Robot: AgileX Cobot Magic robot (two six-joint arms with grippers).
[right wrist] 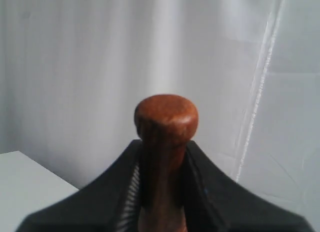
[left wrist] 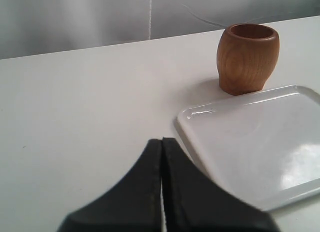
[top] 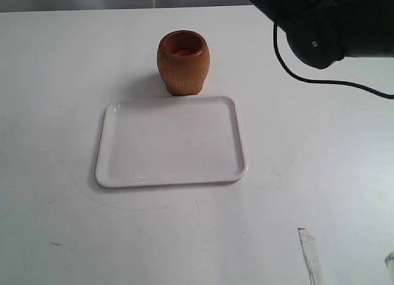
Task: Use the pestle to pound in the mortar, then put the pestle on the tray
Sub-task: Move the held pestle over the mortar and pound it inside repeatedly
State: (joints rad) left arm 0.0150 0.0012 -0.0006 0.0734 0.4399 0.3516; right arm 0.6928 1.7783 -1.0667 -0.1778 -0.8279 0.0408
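Note:
The orange-brown wooden mortar (top: 183, 61) stands upright just behind the white tray (top: 170, 141); its inside looks reddish. The left wrist view shows the mortar (left wrist: 247, 57) and most of the tray (left wrist: 260, 142) too. My left gripper (left wrist: 162, 142) is shut on nothing, well above the table beside the tray; the exterior view does not show it. My right gripper (right wrist: 162, 149) is shut on the reddish-brown pestle (right wrist: 166, 123), whose rounded end sticks out past the fingers. Only the right arm (top: 335, 23) shows in the exterior view, high at the back right; the pestle is hidden there.
A white table (top: 55, 82) carries everything. A strip of clear tape (top: 309, 253) lies near its front right edge. A black cable (top: 335, 83) hangs from the right arm. A white curtain (right wrist: 75, 66) is the backdrop behind the raised right gripper.

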